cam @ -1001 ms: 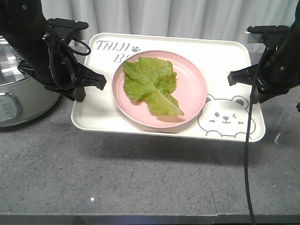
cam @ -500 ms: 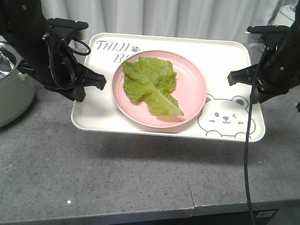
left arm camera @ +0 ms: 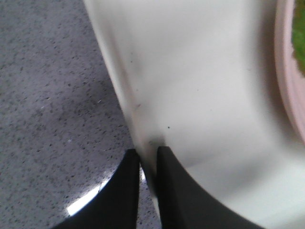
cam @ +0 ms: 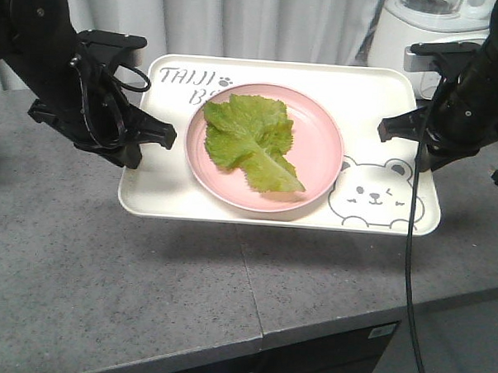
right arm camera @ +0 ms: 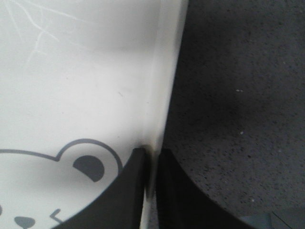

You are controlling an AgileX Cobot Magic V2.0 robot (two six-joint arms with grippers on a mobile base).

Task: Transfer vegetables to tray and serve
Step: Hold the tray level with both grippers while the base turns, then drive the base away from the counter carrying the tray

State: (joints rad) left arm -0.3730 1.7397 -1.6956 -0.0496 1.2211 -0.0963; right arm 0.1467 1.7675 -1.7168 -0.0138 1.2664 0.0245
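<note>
place: kitchen | cues: grey speckled countertop (cam: 146,265) — blender (cam: 396,36) — curtain (cam: 264,22)

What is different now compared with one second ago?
The view slid along the counter: the rice cooker at left is gone, a white appliance came in at top right. The left gripper and right gripper stay shut on the tray edges; plate and lettuce did not shift.

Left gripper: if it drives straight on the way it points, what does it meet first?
The tray: the left gripper is shut on its side rim, so it would just push the tray. Beyond that, the edge of the pink plate looks next, though depth is unclear.
</note>
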